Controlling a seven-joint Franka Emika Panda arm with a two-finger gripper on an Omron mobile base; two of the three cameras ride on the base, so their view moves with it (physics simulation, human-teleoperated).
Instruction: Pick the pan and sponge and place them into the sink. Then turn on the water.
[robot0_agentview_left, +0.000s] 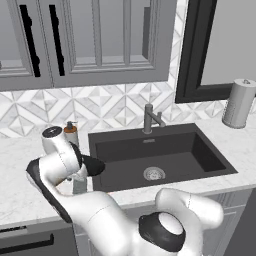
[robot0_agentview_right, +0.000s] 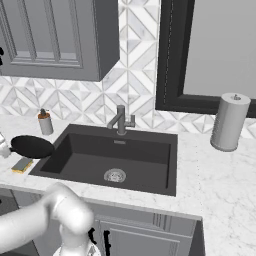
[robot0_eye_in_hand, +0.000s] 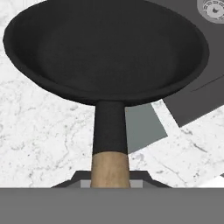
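Pan (robot0_eye_in_hand: 105, 48) is seen held by its wooden handle, which runs straight down the hand view into the claw (robot0_eye_in_hand: 110, 183), clenched on that handle so that the black bowl stands directly ahead of the fingertips. In the right base view the pan (robot0_agentview_right: 32, 146) is shown at the left edge of the sink (robot0_agentview_right: 150, 137), its bowl over the white marble counter (robot0_agentview_right: 225, 175) and just beside the basin's left rim; whether it is lifted clear of the counter cannot be told. In the left base view a part of the dark bowl (robot0_agentview_left: 95, 166) is seen past the white arm, at the sink's (robot0_agentview_left: 200, 132) left edge. The sponge (robot0_agentview_right: 22, 165) lies flat on the counter just nearer than the pan, left of the basin, and in the hand view its grey-green top (robot0_eye_in_hand: 142, 124) is glimpsed under the pan's rim, right of the handle. The faucet (robot0_agentview_right: 120, 120) stands upright at the far rim of the sink, and the round drain (robot0_agentview_right: 115, 175) lies in the basin floor. A soap dispenser (robot0_agentview_right: 45, 122) stands on the counter beyond the pan, and a paper towel roll (robot0_agentview_right: 227, 122) stands well to the right of the sink.
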